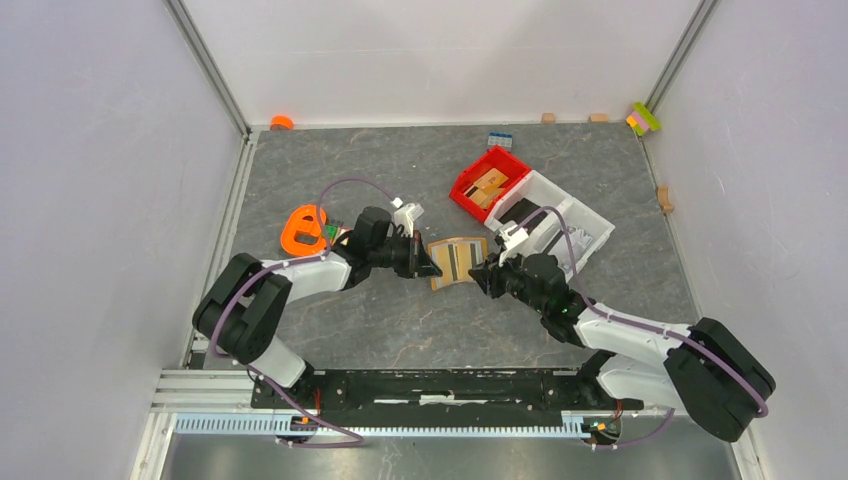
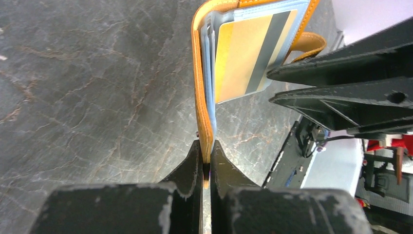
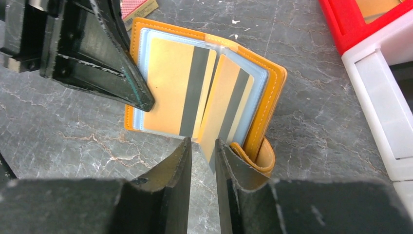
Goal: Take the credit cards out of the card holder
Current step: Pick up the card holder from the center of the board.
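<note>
You face a grey marbled tabletop (image 1: pixel 330 160) boxed in by plain white walls (image 1: pixel 440 50) under even light.

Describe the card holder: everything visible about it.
The card holder is a small orange-tan folding wallet, leather-looking with stitched edges, held open above the grey marbled table. Pale blue-grey sleeves inside hold two tan credit cards with dark stripes. The left gripper is pinched shut on its cover edge. The right gripper straddles the bottom edge of a sleeve leaf; whether it clamps is unclear. A strap tab curls at one corner.
</note>
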Available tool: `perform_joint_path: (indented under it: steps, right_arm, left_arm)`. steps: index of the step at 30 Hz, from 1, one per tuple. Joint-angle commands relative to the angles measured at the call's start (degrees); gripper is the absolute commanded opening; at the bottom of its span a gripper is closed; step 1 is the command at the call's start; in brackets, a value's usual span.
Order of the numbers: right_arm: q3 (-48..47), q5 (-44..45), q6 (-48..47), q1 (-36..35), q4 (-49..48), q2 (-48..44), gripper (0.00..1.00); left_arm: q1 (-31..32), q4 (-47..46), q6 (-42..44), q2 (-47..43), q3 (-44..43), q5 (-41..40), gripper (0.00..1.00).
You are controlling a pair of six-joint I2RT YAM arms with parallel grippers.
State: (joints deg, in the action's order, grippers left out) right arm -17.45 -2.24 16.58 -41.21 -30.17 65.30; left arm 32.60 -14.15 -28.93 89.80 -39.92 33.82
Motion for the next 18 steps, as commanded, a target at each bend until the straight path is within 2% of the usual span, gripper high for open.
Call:
perform_joint_path:
  steps: [1,9,18]
  right_arm:
    - [-1.49,2.55,-1.14,0.55,0.19,-2.43,0.28]
    - [-0.61,-9.00,2.65,6.31,-2.91,-1.77,0.29]
    - [0.76,-21.36,6.33,10.03,-8.94,-2.21,0.32]
  left_arm:
    - [-0.01,-6.37,-3.22,-2.58,0.69,4.96,0.02]
    - [0.96,-11.81,-4.95,-4.27,2.19,8.62,0.02]
    - [2.38,-15.08,-5.23,-8.45,4.28,8.89,0.02]
